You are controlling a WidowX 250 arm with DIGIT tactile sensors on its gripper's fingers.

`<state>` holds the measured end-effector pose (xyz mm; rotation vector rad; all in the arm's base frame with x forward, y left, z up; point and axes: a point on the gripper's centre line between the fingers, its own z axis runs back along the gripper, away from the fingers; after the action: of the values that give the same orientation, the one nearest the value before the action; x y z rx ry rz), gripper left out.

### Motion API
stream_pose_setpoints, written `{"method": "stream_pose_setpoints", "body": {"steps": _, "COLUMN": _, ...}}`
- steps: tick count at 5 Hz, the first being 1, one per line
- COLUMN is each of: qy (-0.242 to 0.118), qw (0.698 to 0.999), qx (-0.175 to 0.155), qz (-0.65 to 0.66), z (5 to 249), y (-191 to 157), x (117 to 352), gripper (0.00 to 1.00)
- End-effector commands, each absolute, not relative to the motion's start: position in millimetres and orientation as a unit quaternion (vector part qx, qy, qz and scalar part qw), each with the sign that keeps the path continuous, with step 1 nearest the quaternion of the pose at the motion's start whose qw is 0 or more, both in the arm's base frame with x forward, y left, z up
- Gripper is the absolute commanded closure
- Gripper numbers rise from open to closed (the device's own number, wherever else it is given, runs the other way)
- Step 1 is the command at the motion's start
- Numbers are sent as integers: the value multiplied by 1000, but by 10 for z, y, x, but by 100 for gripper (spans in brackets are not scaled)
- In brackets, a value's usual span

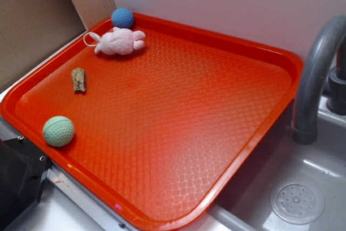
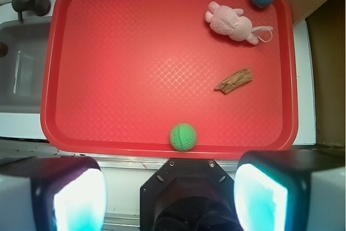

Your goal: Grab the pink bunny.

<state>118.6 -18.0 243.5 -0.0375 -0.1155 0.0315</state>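
The pink bunny (image 1: 120, 41) lies on its side near the far left corner of the red tray (image 1: 259, 112), its white loop cord trailing left. In the wrist view the pink bunny (image 2: 231, 22) is at the upper right of the red tray (image 2: 59, 52), cord pointing right. My gripper (image 2: 170, 198) hangs high over the tray's near edge, far from the bunny. Its two fingers (image 2: 75, 198) stand wide apart with nothing between them. The gripper does not show in the exterior view.
A blue ball (image 1: 122, 18) sits in the corner just behind the bunny. A small piece of wood (image 1: 79, 79) and a mint-green ball (image 1: 58, 131) lie along the tray's left side. A grey faucet (image 1: 316, 74) and sink (image 1: 297, 201) are at the right.
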Motion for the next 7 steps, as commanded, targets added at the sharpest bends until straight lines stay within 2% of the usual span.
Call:
{"method": "stream_pose_setpoints", "body": {"steps": 1, "qy": -58, "qw": 998, "qx": -19, "qz": 16, "z": 2435, "y": -180, "x": 1186, "gripper": 0}}
{"method": "stream_pose_setpoints", "body": {"steps": 3, "qy": -29, "qw": 978, "qx": -35, "qz": 202, "z": 2163, "y": -28, "x": 1674, "gripper": 0}}
{"method": "stream_pose_setpoints", "body": {"steps": 4, "qy": 2, "qw": 944, "qx": -63, "qz": 325, "z": 1930, "y": 171, "x": 1961, "gripper": 0}}
{"method": "stream_pose_setpoints", "body": {"steps": 5, "qy": 23, "qw": 895, "qx": -60, "qz": 442, "z": 1632, "y": 361, "x": 2295, "gripper": 0}}
{"method": "stream_pose_setpoints", "body": {"steps": 6, "qy": 35, "qw": 832, "qx": -61, "qz": 551, "z": 1494, "y": 446, "x": 2390, "gripper": 0}}
{"method": "stream_pose_setpoints", "body": {"steps": 7, "qy": 47, "qw": 756, "qx": -48, "qz": 652, "z": 1284, "y": 579, "x": 2598, "gripper": 0}}
